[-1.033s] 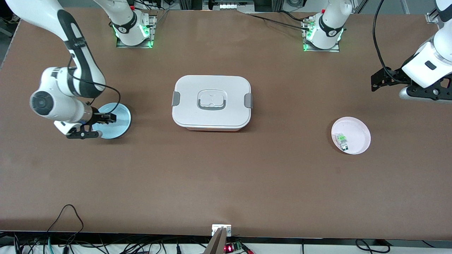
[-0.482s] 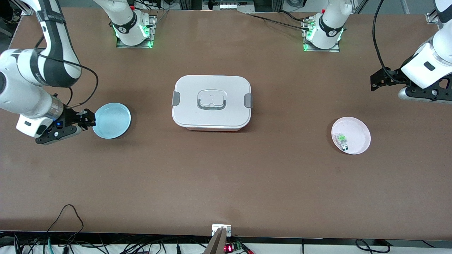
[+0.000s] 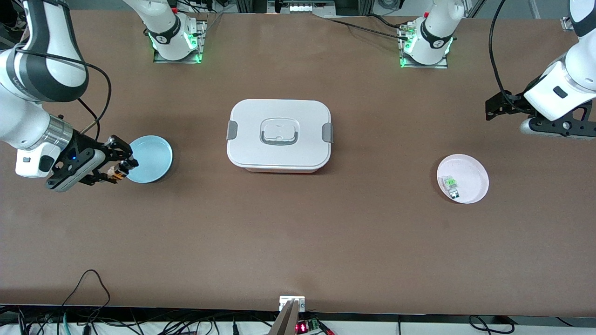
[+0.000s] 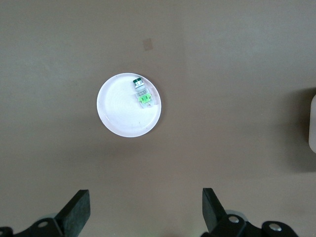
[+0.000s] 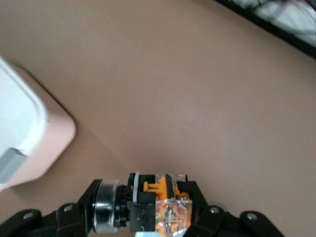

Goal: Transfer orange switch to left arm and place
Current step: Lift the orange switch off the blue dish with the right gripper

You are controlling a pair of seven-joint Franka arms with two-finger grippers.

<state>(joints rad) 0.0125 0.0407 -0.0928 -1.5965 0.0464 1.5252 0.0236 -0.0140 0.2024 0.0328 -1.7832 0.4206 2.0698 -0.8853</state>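
Observation:
My right gripper is shut on the orange switch, a small black and orange push-button part, and holds it above the table just beside the blue plate. In the right wrist view the switch sits clamped between the two black fingers. The white box with grey latches stands at the middle of the table; its corner shows in the right wrist view. My left gripper is open and empty, up in the air at the left arm's end of the table; its fingers show wide apart.
A pink plate near the left arm's end holds a small clear part with green marks, which also shows in the left wrist view. Cables hang along the table's front edge.
My right gripper has risen from the blue plate with the orange switch and moved off it toward the right arm's end. The left arm shifted slightly.

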